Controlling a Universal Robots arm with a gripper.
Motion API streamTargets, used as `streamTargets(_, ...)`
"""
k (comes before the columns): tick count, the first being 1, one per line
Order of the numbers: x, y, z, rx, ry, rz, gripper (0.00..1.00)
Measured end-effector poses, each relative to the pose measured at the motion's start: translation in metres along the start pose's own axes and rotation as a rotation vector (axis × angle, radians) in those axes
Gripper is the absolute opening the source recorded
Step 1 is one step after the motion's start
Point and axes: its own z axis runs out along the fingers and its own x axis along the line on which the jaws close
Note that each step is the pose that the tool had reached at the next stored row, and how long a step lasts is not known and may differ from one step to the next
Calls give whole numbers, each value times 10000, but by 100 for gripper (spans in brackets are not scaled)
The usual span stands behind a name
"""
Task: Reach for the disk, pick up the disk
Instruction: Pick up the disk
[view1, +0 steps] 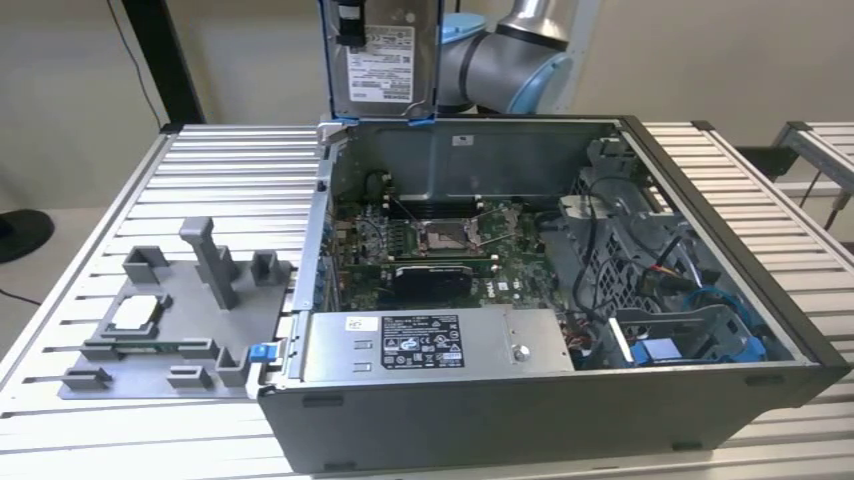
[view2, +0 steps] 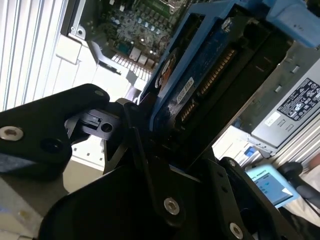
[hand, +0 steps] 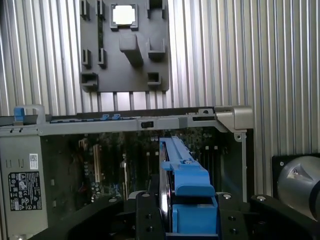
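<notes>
One open dark-grey metal computer case (view1: 534, 420) lay on the ribbed aluminium table (view1: 214, 160), its insides facing up. Just beside the case, at the exterior view's left, sat a grey plastic fixture plate (view1: 160, 340) with a small square silver chip (view1: 134, 312) seated in it. Above the case's far corner on that same side, clear of its rim, hung the flat rectangular silver-grey metal disk (view1: 383, 55). It stood upright, its white barcode label facing the room and blue plastic rails down its edges. The black two-fingered gripper (hand: 186, 212) was pinching it: in both wrist views the fingers (view2: 150, 165) pressed against the disk's sides, with the case's green circuit board (view1: 441, 235) below. Inside the case, along its near wall, lay a big silver box (view1: 427, 343) with a black-and-white sticker. Beyond the case's far wall stood the grey robot arm (view1: 514, 65). A blue plastic caddy (view1: 694, 340) sat in the case's near corner at the exterior view's right.
</notes>
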Motion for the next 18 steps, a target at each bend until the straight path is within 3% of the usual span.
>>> streamTargets(18, -43, -547, 27, -1, 1, -22, 0)
